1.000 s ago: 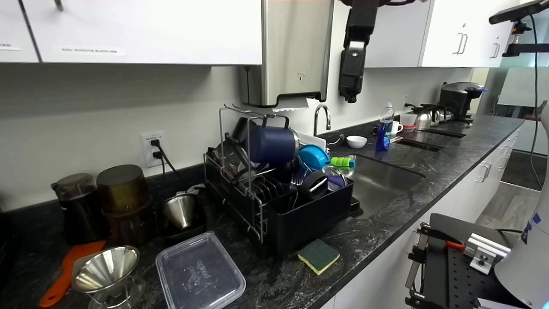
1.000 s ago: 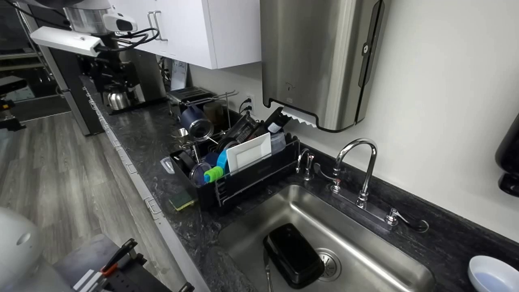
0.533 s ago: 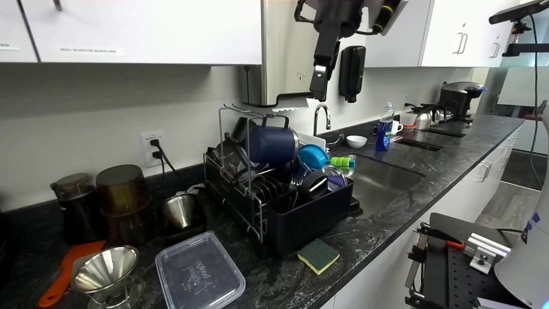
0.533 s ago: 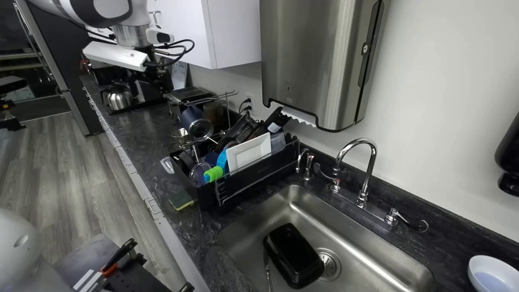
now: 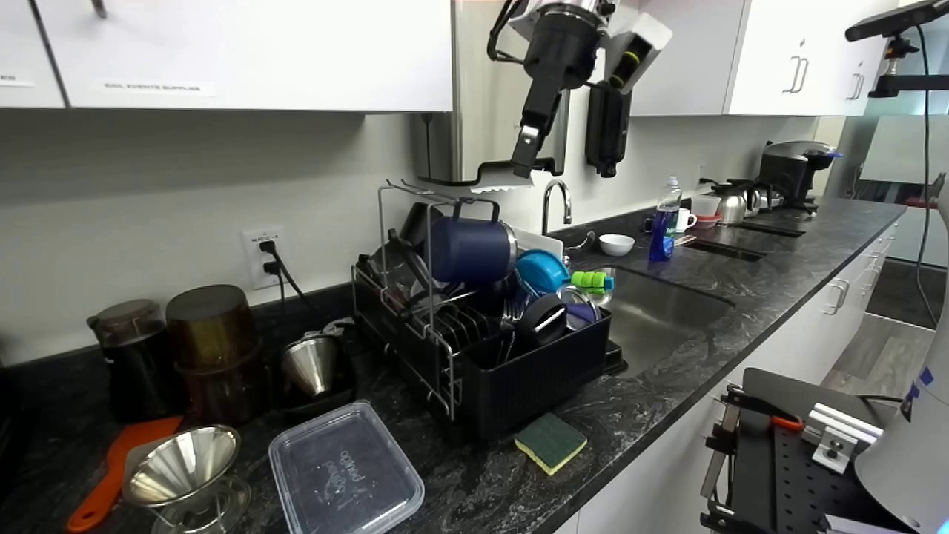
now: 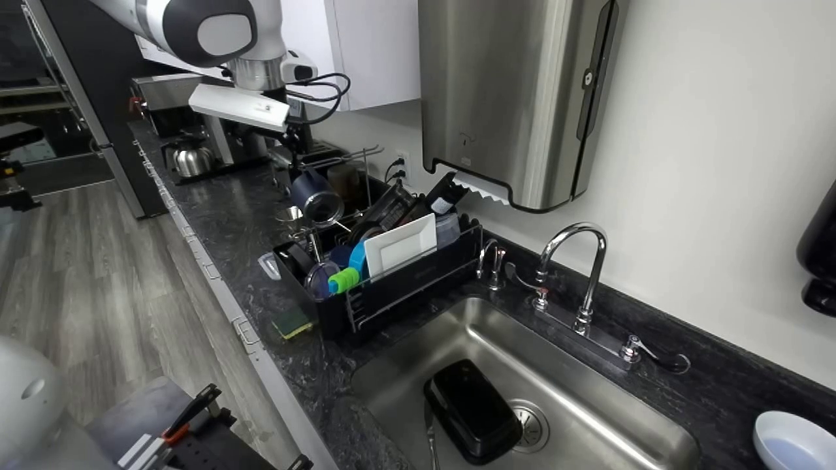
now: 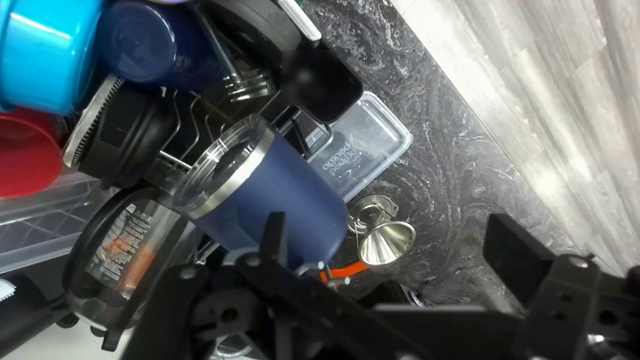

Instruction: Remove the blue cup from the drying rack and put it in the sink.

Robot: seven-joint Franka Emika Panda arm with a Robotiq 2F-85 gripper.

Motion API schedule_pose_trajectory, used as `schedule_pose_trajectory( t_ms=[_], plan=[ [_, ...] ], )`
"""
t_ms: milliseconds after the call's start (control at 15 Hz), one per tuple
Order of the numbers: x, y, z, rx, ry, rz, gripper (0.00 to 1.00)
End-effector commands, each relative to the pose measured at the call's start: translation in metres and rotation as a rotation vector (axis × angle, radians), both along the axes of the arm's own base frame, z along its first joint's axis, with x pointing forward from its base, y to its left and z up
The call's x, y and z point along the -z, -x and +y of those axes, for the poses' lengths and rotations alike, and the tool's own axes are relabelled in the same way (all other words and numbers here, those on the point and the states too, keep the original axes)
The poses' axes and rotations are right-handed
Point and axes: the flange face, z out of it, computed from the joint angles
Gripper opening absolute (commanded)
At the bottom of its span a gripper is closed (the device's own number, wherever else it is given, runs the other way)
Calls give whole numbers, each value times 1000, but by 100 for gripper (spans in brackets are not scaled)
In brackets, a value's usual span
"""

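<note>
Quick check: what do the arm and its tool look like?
The arm is white and rounded, with a dark joint ring, metallic wrist collar, white oblong box, looping black cables and blue patches on its white base. The tool is black, with flat, blocky fingers.

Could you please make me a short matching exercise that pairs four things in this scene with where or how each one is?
Column one
1. dark navy-blue cylindrical cup
2. green-and-yellow rectangular sponge
3. glossy black rectangular container
4. robot's black fingers

Column two
A. spread apart, gripping nothing
B. in the rectangular metal sink
C. on its side, high on the black wire-framed drying rack
D. flat on the black marbled countertop

Right pairs: 1-C, 2-D, 3-B, 4-A
</note>
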Motion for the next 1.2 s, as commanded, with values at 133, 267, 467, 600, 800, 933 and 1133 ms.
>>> schedule_pose_trajectory(
  t_ms=[133, 267, 467, 600, 800, 933, 1133],
  plan=[
    [-4, -9, -21, -124, -59, -24, 100],
    [-6, -9, -30, -175, -89, -23, 100],
    [-5, -10, -43, -216, -144, -17, 100],
    [-4, -11, -49, -175, -165, -14, 100],
    [-5, -6, -52, -151, -149, -23, 100],
    [-4, -7, -53, -145, -150, -20, 100],
    [-4, -7, -52, -143, -150, -19, 100]
  ],
)
